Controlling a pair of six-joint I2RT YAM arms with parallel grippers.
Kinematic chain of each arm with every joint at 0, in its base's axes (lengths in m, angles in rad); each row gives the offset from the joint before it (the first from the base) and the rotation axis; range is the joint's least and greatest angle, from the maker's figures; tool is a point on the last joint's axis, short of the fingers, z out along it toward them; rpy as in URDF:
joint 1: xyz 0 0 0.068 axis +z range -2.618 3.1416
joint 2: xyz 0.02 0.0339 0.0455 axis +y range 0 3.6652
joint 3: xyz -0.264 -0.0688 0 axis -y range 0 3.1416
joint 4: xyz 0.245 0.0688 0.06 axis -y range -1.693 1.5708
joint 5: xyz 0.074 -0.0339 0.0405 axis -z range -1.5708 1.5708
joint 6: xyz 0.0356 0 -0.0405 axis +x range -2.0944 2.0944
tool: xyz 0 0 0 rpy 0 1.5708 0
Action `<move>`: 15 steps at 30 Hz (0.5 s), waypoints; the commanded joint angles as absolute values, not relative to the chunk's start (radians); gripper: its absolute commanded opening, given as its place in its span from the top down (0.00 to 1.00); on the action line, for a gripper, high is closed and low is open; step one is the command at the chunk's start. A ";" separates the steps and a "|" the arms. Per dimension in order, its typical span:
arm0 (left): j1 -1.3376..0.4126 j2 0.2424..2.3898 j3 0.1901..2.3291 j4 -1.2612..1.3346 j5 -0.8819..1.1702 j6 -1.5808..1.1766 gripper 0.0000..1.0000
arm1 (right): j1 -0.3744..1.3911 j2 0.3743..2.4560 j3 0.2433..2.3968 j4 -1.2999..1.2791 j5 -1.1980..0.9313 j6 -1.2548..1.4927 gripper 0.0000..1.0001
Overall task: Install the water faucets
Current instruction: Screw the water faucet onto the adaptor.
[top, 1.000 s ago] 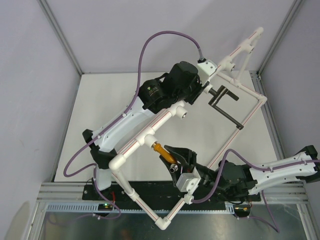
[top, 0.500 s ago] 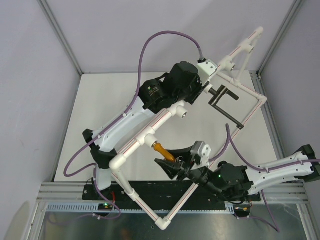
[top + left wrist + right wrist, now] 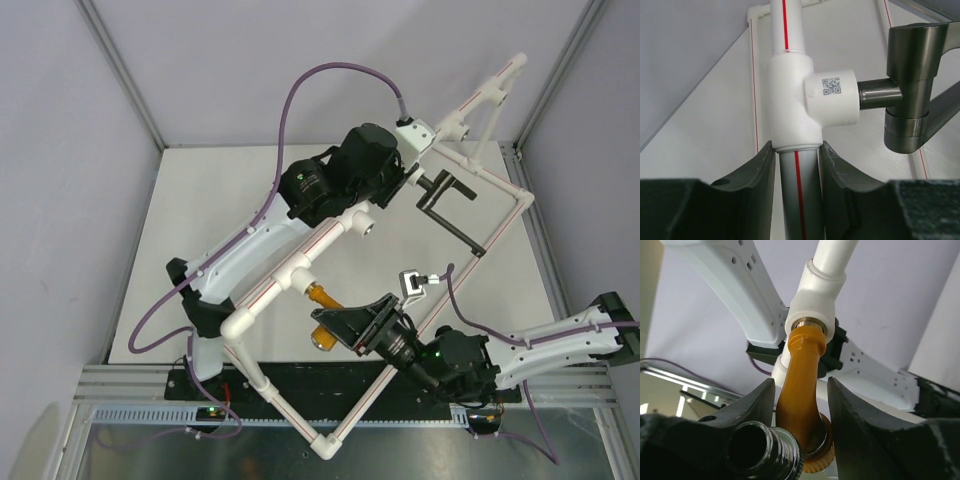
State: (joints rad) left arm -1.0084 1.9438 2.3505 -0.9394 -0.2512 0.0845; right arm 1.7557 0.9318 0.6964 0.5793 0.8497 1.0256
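The left claw [image 3: 796, 147] is clenched on the frame [image 3: 799, 200], with 1 finger on each side of the pipe, touching it just under a tee [image 3: 790, 95]. The black tap [image 3: 907, 85] sticks out of that tee's side socket on the frame's far rail, its long arm lying inside the frame. The right claw [image 3: 801, 385] straddles the orange tap [image 3: 800, 405], its 2 fingers close against the body; I cannot tell whether it is gripping or loose around it. This tap's end sits in a socket on the frame's far rail. The table [image 3: 190, 250] lies under the frame.
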 commanded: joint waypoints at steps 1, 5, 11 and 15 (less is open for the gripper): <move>-0.991 2.092 2.234 -1.220 -0.255 0.127 1.00 | 1.728 0.901 0.637 0.914 0.906 1.431 0.57; -0.991 2.087 2.227 -1.220 -0.258 0.128 1.00 | 1.735 0.871 0.593 0.978 0.891 1.329 0.18; -0.991 2.087 2.225 -1.220 -0.263 0.126 1.00 | 1.789 0.744 0.534 0.894 0.910 1.152 0.01; -0.991 2.089 2.228 -1.220 -0.264 0.123 1.00 | 1.828 0.590 0.527 0.597 0.941 1.022 0.01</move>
State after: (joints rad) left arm -1.0180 1.9339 2.3440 -0.9394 -0.2516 0.0792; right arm 1.7943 0.7120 0.5312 0.8204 0.8726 1.1591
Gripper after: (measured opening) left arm 0.394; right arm 0.991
